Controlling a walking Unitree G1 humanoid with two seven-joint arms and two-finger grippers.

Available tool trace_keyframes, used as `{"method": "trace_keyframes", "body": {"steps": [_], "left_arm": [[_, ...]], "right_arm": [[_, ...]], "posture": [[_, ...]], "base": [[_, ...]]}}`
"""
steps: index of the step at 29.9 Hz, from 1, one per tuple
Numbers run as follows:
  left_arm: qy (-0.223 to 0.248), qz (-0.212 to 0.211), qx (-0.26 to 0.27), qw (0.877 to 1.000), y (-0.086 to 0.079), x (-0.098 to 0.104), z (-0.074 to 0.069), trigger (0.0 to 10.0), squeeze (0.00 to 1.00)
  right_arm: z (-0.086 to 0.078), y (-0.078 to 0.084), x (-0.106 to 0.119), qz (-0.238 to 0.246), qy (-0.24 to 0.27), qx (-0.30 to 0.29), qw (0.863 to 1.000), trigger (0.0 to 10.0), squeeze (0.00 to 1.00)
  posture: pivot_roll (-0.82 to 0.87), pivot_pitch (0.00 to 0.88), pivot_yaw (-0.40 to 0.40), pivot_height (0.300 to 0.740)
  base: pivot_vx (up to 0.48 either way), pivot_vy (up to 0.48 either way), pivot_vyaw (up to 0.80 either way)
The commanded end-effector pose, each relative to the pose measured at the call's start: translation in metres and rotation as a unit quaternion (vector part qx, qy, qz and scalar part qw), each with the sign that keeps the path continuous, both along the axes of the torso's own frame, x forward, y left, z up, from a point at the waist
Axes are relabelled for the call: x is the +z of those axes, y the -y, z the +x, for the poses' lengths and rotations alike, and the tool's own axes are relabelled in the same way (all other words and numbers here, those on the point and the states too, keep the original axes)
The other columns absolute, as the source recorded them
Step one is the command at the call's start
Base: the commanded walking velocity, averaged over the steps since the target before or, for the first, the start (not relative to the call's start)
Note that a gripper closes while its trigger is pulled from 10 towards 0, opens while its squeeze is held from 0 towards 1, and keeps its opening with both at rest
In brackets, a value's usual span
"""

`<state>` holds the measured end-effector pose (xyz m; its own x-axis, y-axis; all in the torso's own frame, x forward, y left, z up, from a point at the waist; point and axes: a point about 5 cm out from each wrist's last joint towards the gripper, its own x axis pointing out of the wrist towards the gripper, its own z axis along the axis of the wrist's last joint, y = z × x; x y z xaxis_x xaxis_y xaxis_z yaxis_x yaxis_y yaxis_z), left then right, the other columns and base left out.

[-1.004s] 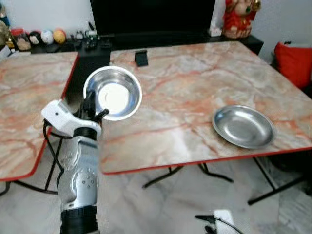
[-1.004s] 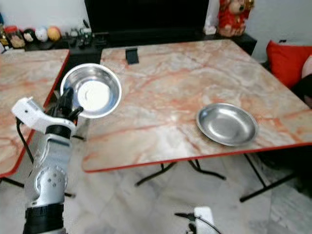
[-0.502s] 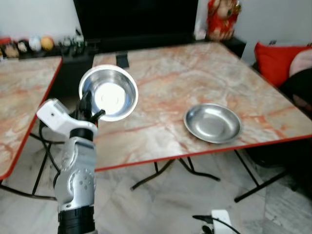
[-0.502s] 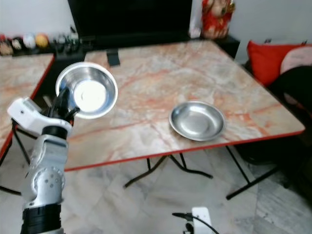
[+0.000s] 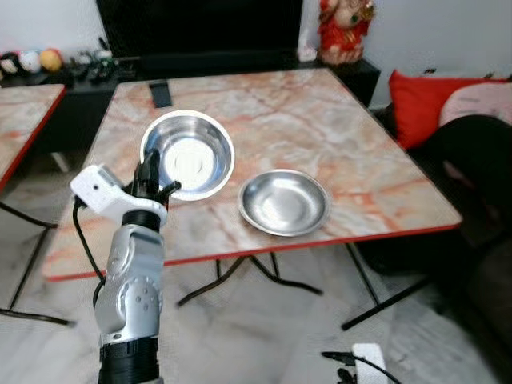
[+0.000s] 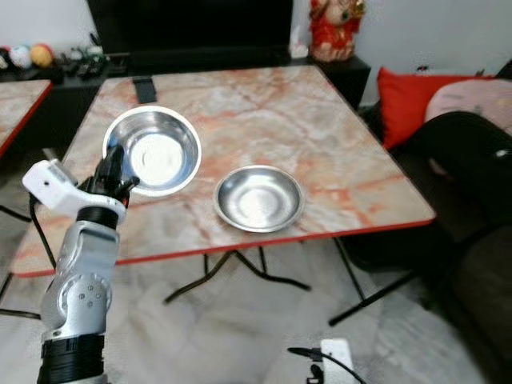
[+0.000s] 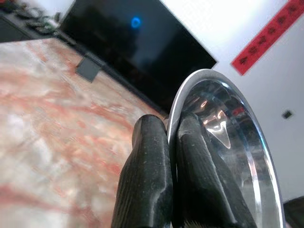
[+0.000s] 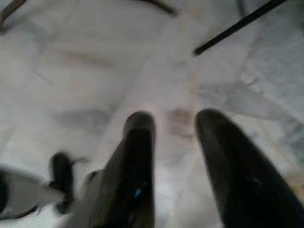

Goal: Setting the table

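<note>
Left arm is raised in front of the body, silver forearm pretty much vertical, with the white wrist block kinked off to the robot's left and the left gripper (image 5: 152, 178) pointing up and away. Its two black fingers (image 7: 147, 190) are pressed together, pinching the rim of the steel bowl (image 5: 189, 154) and holding it up tilted toward the camera. The right gripper (image 8: 175, 156) hangs low, aimed at the floor, fingers spread apart with nothing between them.

My head cameras looked down on two tables (image 5: 344, 152); wrist cameras sat close behind my fingers.
</note>
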<state>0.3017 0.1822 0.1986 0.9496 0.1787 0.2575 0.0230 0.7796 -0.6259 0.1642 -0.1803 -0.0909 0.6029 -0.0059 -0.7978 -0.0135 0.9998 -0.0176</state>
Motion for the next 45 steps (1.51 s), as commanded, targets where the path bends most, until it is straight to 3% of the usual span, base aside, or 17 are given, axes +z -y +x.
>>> {"method": "trace_keyframes", "body": {"steps": [1, 5, 12, 14, 19, 38, 45], "left_arm": [[0.005, 0.006, 0.010, 1.000, -0.004, 0.004, 0.000, 10.0, 0.00], [-0.001, 0.009, 0.015, 1.000, -0.007, 0.000, -0.001, 10.0, 0.00], [-0.021, 0.081, 0.057, 0.995, -0.037, -0.005, -0.006, 10.0, 0.00], [-0.032, 0.126, 0.068, 0.989, -0.048, -0.004, -0.008, 10.0, 0.00], [-0.053, 0.155, 0.086, 0.983, -0.062, -0.005, -0.008, 10.0, 0.00], [-0.056, 0.143, 0.058, 0.986, -0.046, -0.009, -0.002, 10.0, 0.00], [-0.052, 0.142, 0.052, 0.987, -0.044, -0.008, 0.000, 10.0, 0.00]], "right_arm": [[-0.001, -0.005, -0.001, 0.006, -0.003, 0.002, 1.000, 10.0, 0.00], [-0.001, -0.005, -0.001, 0.006, -0.003, 0.003, 1.000, 10.0, 0.00], [0.000, -0.004, -0.001, 0.004, -0.004, 0.001, 1.000, 10.0, 0.00], [0.000, -0.004, -0.001, 0.003, -0.004, 0.002, 1.000, 10.0, 0.00], [0.000, -0.004, -0.001, 0.002, -0.004, 0.002, 1.000, 10.0, 0.00], [-0.001, -0.005, -0.001, 0.012, -0.004, 0.001, 1.000, 10.0, 0.00], [-0.002, -0.005, -0.001, 0.011, -0.006, 0.003, 1.000, 10.0, 0.00]], "posture": [[-0.05, 0.000, 0.008, 0.740], [-0.05, 0.000, 0.007, 0.740], [-0.05, 0.000, 0.003, 0.740], [-0.05, 0.000, 0.002, 0.740], [-0.05, 0.000, 0.001, 0.740], [-0.06, 0.000, 0.012, 0.740], [-0.05, 0.000, 0.012, 0.740]], "base": [[0.000, -0.472, 0.00], [0.000, -0.472, 0.00], [0.000, -0.472, 0.00], [0.000, -0.336, 0.00], [0.000, -0.052, 0.00], [0.000, 0.000, 0.17], [0.289, 0.000, 0.00]]}}
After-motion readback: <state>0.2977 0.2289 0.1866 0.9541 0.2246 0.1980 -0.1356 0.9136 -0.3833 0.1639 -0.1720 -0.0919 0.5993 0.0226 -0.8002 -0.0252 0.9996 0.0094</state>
